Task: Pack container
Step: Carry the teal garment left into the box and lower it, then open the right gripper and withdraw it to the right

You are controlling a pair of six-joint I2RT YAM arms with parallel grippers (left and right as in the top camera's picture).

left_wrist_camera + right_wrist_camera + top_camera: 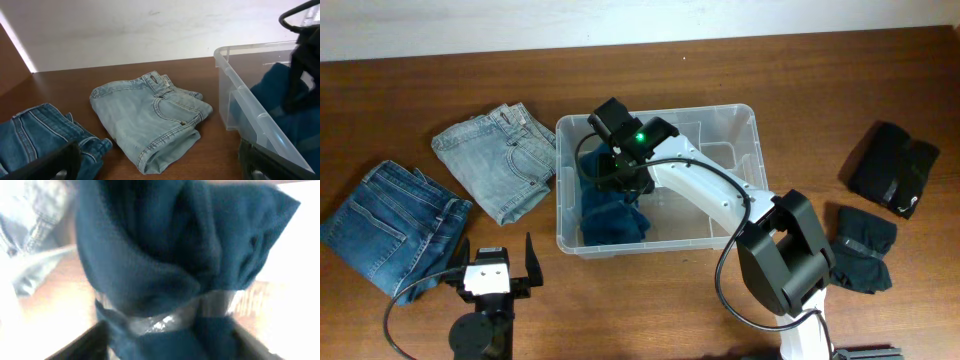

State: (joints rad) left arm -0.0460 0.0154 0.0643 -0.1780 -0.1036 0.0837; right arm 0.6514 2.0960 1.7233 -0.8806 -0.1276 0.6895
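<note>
The clear plastic container (660, 245) stands mid-table; its left wall shows in the left wrist view (240, 95). A dark blue garment (612, 215) lies bunched in its left half and fills the right wrist view (150, 245). My right gripper (620, 170) reaches down into the container over that garment. Its fingers (165, 340) are spread wide with the blue cloth between them. My left gripper (495, 262) is open and empty near the table's front edge, left of the container (157, 170).
Folded light-blue jeans (500, 160) lie left of the container, also in the left wrist view (150, 115). Darker blue jeans (390, 220) lie at the far left (35, 135). Two black garments (892, 165) (863, 245) lie at the right.
</note>
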